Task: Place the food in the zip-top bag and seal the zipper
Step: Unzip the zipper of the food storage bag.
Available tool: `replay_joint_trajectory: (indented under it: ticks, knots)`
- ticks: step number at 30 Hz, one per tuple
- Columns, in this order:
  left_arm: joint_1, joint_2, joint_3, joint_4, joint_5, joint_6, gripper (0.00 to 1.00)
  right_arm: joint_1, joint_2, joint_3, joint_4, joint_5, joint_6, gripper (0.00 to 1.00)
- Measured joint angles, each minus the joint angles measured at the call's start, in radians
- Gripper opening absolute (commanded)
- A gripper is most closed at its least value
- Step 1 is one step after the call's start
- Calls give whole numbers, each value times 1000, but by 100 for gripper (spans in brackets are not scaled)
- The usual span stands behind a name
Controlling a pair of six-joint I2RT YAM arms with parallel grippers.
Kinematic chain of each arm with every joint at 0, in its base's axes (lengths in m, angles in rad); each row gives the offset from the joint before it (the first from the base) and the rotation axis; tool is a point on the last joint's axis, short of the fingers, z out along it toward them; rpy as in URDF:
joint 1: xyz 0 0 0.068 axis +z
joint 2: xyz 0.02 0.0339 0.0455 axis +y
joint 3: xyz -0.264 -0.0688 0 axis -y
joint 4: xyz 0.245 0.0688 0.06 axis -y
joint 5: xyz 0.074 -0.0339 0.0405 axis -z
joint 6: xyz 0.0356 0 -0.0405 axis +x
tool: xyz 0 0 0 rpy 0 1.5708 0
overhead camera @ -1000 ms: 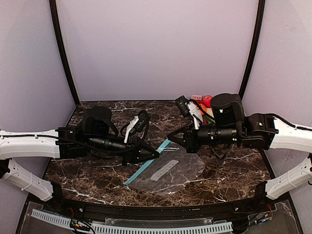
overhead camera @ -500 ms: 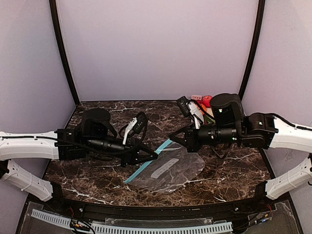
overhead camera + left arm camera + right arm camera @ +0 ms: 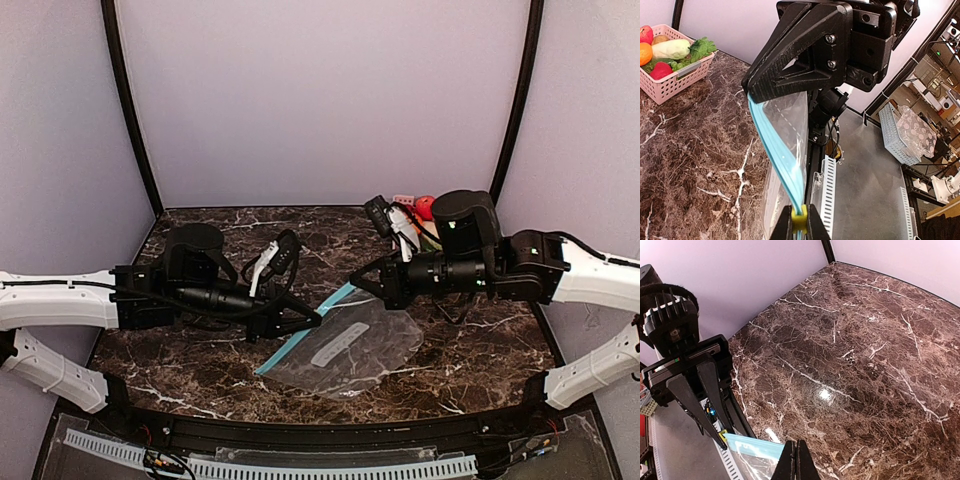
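From above, the left gripper and right gripper each pinch the zipper. This probably keeps the zip-top bag stretched taut between them, just over the counter, so the slider can run.

Left wrist: the jaws are closed on the yellow-green slider. The food lies in a basket far beyond, apparently unbagged.

Right wrist: the jaws are together, clamped on an end of the zipper.

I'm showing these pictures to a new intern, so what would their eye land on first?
A clear zip-top bag is stretched mid-table between the left claw and the right claw, the left pinched shut on the slider partway along its teal zipper, the right on an end. At the table's far right corner sits a pink basket of toy produce, none of it bagged yet.
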Motion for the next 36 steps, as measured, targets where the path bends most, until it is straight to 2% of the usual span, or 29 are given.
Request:
replay_joint_trajectory:
  ticks: [36]
  knots:
    - [0,-12,-26,0,-10,-8,1,-105,-4,5,-28,-9,-15,0]
